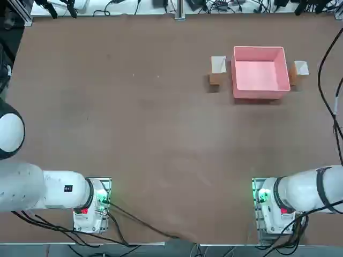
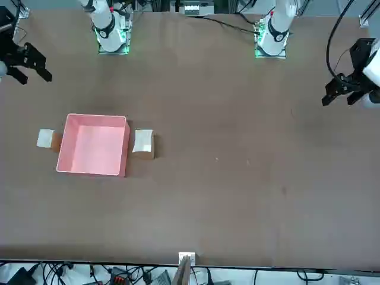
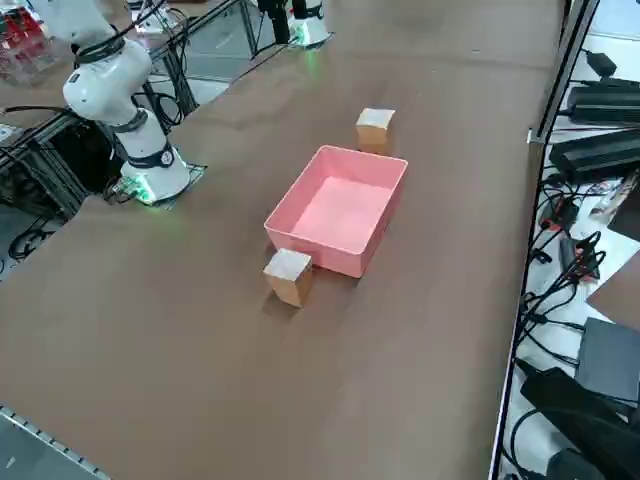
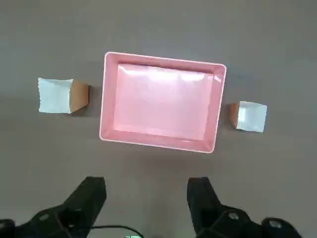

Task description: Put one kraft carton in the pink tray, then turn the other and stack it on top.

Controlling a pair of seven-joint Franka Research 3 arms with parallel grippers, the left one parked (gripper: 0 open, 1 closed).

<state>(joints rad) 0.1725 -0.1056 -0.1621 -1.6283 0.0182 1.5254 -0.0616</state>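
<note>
Right gripper point(image 4: 147, 198) hangs high over the table, fingers spread wide and empty; pink tray point(image 4: 162, 102) bare, one kraft carton point(image 4: 62, 95) just beside each flank, second carton point(image 4: 247, 116) opposite; risk: descending fingers clip the tray wall and shove it.

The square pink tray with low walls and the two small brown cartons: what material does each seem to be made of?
The pink tray looks like smooth plastic: its floor shows soft glare. The left carton and the right carton look like matte kraft cardboard, with brown sides and pale tops.
</note>
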